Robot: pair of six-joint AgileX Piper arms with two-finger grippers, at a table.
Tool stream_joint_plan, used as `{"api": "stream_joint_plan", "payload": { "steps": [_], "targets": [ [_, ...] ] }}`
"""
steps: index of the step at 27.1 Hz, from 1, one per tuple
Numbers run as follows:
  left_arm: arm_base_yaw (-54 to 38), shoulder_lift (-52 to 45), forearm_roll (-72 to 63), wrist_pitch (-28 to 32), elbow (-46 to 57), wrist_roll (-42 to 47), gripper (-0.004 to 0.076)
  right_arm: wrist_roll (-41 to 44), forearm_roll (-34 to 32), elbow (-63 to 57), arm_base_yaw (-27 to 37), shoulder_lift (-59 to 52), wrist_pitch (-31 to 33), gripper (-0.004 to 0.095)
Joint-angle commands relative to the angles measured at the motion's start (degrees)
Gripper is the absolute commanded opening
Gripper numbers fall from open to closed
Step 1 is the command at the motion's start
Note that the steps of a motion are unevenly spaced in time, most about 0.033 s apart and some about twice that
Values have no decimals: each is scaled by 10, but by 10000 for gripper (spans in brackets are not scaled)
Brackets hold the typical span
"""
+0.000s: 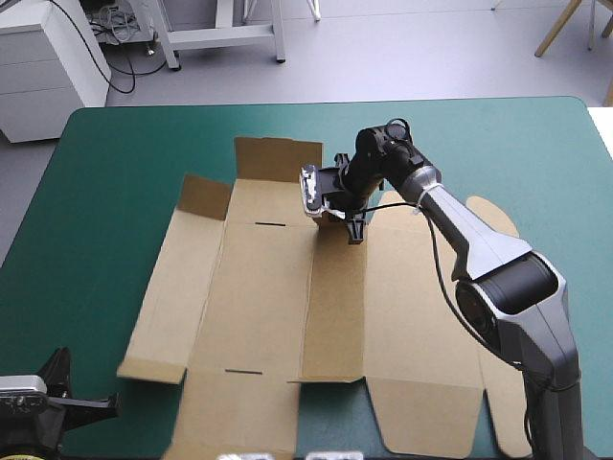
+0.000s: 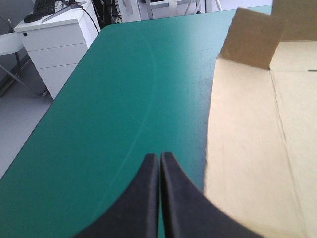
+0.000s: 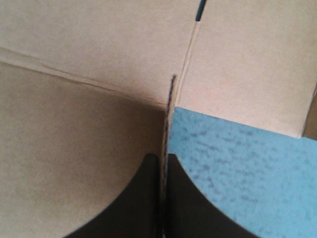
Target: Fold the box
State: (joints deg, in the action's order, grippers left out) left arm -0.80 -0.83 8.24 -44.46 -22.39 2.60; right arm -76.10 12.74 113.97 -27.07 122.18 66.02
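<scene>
Box (image 1: 259, 297): a cut sheet of brown board, opened out across the middle of your worktop (image 1: 115, 163), the table with the teal-green cover. Most panels lie flat. At the box's far edge two flaps are raised. The wide flap (image 1: 278, 158) is near the middle. The smaller flap (image 1: 206, 196) is toward the box's far left corner and tilted. Two thin dark slits (image 1: 271, 224) mark the panel left of the box's centre, one toward its far end and one toward its near end.

Right hand (image 3: 163, 156), two broad black fins: all but closed, pinching a raised edge of the box's board. You see that board edge-on, running straight out from between the fingers. Brown board lies on one side of it. On the other is a patch of bare teal-green cover, bounded by more board. From above, this hand sits at the box's far edge, just right of the wide flap, with its arm reaching in over the box's right-hand panels.

Left hand (image 2: 159, 157): fingers pressed together into one pointed arch, gripping nothing. It sits off the box's near left corner, apart from the board, over bare cover. Ahead of it and to one side you get the box's left panel and the small tilted flap.
</scene>
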Motion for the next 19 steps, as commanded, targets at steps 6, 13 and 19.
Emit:
{"api": "stream_joint_plan", "payload": {
  "steps": [6,13,19],
  "targets": [
    [2,-10,0,45,-12,3,-10,27,32,37,-24,-36,-31,-20],
    [2,-10,0,45,-12,3,-10,94,36,37,-25,-29,-70,-20],
    [2,-10,0,45,-12,3,-10,97,34,37,-25,-10,-56,-19]
  ]
}}
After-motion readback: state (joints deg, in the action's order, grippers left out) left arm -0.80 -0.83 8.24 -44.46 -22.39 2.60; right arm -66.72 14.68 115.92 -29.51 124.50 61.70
